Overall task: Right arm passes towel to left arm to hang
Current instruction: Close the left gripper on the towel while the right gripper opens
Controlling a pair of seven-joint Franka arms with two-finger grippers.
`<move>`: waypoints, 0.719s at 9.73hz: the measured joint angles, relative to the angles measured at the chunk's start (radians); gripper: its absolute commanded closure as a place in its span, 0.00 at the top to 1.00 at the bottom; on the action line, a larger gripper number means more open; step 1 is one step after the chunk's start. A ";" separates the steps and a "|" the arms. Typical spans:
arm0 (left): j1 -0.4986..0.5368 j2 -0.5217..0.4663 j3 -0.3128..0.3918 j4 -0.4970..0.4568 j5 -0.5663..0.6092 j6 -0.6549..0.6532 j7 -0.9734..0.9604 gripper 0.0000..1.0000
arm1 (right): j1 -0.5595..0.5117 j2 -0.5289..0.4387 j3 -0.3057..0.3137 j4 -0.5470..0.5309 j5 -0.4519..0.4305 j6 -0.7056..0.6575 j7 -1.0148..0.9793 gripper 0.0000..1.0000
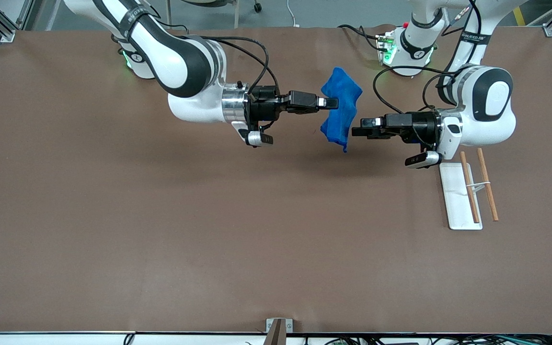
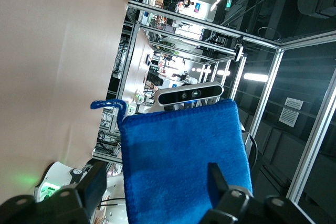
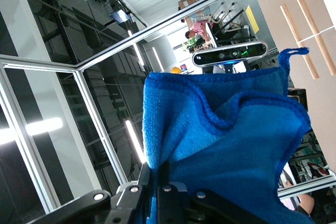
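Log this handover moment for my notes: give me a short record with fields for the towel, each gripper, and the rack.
towel: bright blue, held up in the air over the table, corner loop visible
right gripper: shut on the towel
left gripper: open, level with the towel's lower part, fingers just short of it, not yet clamped
rack: white base with two wooden rods, toward the left arm's end, nothing hung

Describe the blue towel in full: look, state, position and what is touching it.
The towel is a small bright blue fluffy cloth with a stitched hem and a short corner loop. It hangs crumpled and folded in the air above the table, held up by the right gripper, whose fingers are shut on it. The left gripper is level with its lower part with its fingers open just short of the cloth, not yet closed on it.
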 measured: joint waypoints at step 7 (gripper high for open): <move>0.001 0.021 -0.022 0.024 0.000 0.009 0.000 0.00 | 0.000 0.000 0.000 0.000 0.006 0.001 -0.005 0.00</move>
